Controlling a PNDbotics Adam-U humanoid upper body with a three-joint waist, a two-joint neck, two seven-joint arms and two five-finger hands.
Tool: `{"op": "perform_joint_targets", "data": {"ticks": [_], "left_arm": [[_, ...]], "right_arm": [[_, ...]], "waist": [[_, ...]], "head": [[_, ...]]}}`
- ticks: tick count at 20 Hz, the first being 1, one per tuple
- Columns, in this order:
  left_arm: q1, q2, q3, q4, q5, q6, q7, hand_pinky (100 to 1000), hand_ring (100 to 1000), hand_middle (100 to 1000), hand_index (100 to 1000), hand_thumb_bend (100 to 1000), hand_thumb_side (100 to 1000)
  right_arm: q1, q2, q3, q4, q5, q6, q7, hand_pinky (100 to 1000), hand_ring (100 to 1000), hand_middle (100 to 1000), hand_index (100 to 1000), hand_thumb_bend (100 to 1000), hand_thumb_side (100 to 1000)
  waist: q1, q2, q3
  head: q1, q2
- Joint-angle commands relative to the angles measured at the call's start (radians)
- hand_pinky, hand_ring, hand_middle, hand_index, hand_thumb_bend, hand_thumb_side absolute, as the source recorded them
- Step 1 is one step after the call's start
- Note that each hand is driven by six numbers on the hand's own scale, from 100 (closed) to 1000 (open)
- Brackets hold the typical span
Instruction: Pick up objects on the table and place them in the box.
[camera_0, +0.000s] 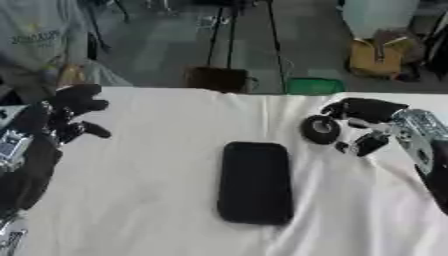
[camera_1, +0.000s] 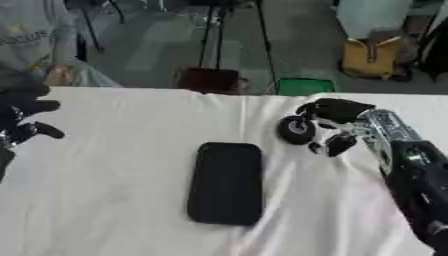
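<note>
Your table (camera_0: 157, 200), covered in a white cloth, fills most of the view, and everything you are working with sits on it. The largest thing on it is a flat black slab (camera_0: 255, 182) with rounded corners, lying lengthwise at the centre, its long sides running from twelve to six o'clock. Your right hand (camera_0: 363, 125) comes in from the three o'clock edge and sits up at about two o'clock from the slab, well apart from it. Its fingers (camera_0: 350, 107) are curled over and its thumb hangs below, and between them sits a small black roll (camera_0: 320, 129), round with a pale hole in the middle, like a roll of tape. The roll is on the side of the hand nearest the slab, at roughly nine o'clock from the palm, flat with its hole facing up. The fingertips look to be touching its top and right side, but you cannot tell from these views whether the roll rests on the cloth or is just clear of it. Your left hand (camera_0: 70, 115) is raised at the nine o'clock edge, holding nothing, its fingers partly bent, far from both the slab and the roll.
</note>
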Motion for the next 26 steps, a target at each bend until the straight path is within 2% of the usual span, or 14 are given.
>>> {"op": "perform_joint_targets", "data": {"ticks": [1,13,17,26], "left_arm": [[-0.013,0.007,-0.001,-0.019,0.005,-0.001,-0.006,643,843,845,825,169,961],[-0.014,0.001,-0.004,-0.021,0.007,-0.001,-0.009,643,843,845,825,169,962],[-0.013,0.000,-0.004,-0.021,0.008,-0.001,-0.010,643,844,845,825,169,962],[-0.011,0.001,-0.003,-0.020,0.009,0.000,-0.010,643,844,844,824,170,961]], "right_arm": [[-0.030,-0.011,-0.014,0.022,0.026,0.007,-0.003,1000,934,929,843,244,143],[-0.029,0.017,-0.017,0.061,0.067,-0.004,-0.003,1000,935,929,831,190,161],[-0.032,0.022,-0.019,0.060,0.080,0.010,-0.022,1000,935,930,837,178,166],[-0.049,-0.009,-0.026,0.028,0.057,0.034,-0.052,1000,935,929,836,189,162]], "waist": [[0.001,-0.016,0.004],[0.008,-0.012,0.013],[0.009,-0.013,0.016],[0.004,-0.017,0.014]], "head": [[-0.007,-0.013],[-0.010,-0.016],[-0.012,-0.018],[-0.012,-0.017]]}}
